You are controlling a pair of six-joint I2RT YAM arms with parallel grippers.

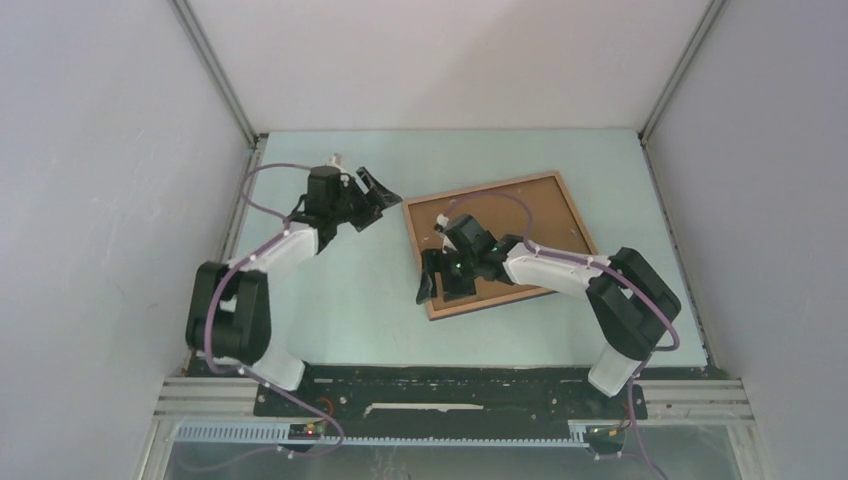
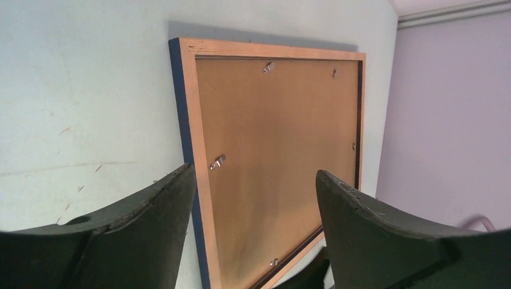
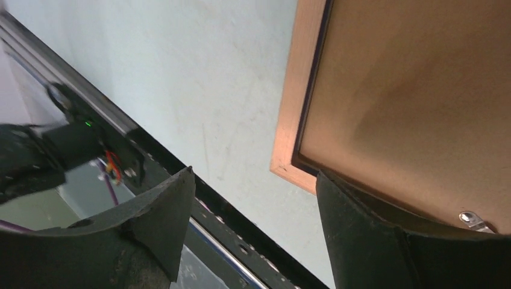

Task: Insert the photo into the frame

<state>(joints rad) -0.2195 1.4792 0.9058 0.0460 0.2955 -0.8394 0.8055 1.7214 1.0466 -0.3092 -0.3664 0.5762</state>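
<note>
The frame lies flat on the right half of the surface, turned a little askew, with its light wood face up. The brown backing board sits inside the rim. I can't find the photo in any view. It may already be under the board or it may be somewhere out of sight, and I cannot tell which. So my judgement is split. If the print is under there, what is left is securing the board and turning the frame over. If it isn't, nearly everything is left, starting with lifting the board out.

My left tool hangs just beyond the frame's far-left corner with its jaws wide and nothing between them. My right tool is over the near-left corner, also spread wide and empty. From its own camera, one finger seems to sit over the board and the other off the frame.

From my left wrist, the frame shows a thin, flat rim of pale raw wood with visible grain and a dark navy outer edge. The backing board is matte, smooth and evenly brown, like pressed fibre. Small shiny metal tabs sit along the inner edge and seem to be fixed on the board, stopping short of the rim. The surface is a pale green sheet, lightly scuffed. From the right wrist, the frame's corner is square and sharp, with a dark slit between the rim and the board.
</note>
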